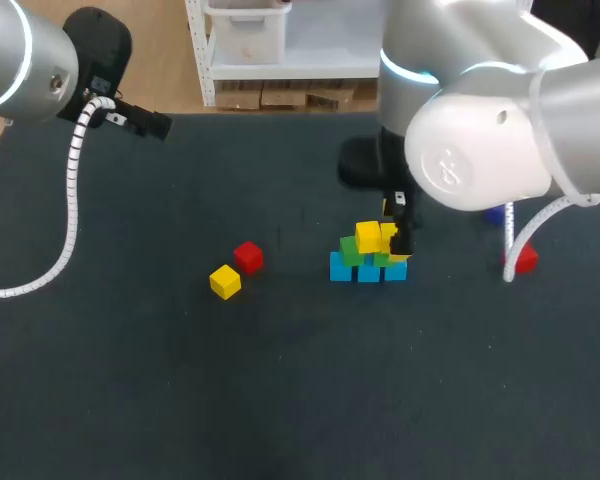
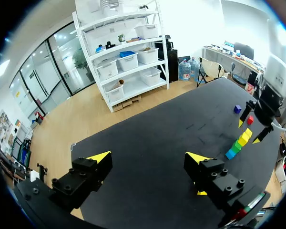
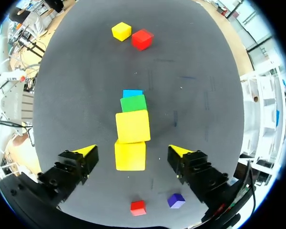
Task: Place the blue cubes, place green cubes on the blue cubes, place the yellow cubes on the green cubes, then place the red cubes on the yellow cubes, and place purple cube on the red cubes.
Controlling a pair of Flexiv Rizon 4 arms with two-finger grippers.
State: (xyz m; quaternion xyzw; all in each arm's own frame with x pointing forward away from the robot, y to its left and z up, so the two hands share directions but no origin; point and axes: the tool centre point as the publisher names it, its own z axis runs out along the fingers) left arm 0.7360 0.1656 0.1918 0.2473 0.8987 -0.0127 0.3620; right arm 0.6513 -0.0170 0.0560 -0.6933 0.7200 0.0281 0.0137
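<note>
Stack [image 1: 368, 255]: blue, green, yellow; red cube [image 1: 248, 257], yellow cube [image 1: 225, 281] loose.

No legible text, numbers, labels or signs in any view.
</note>
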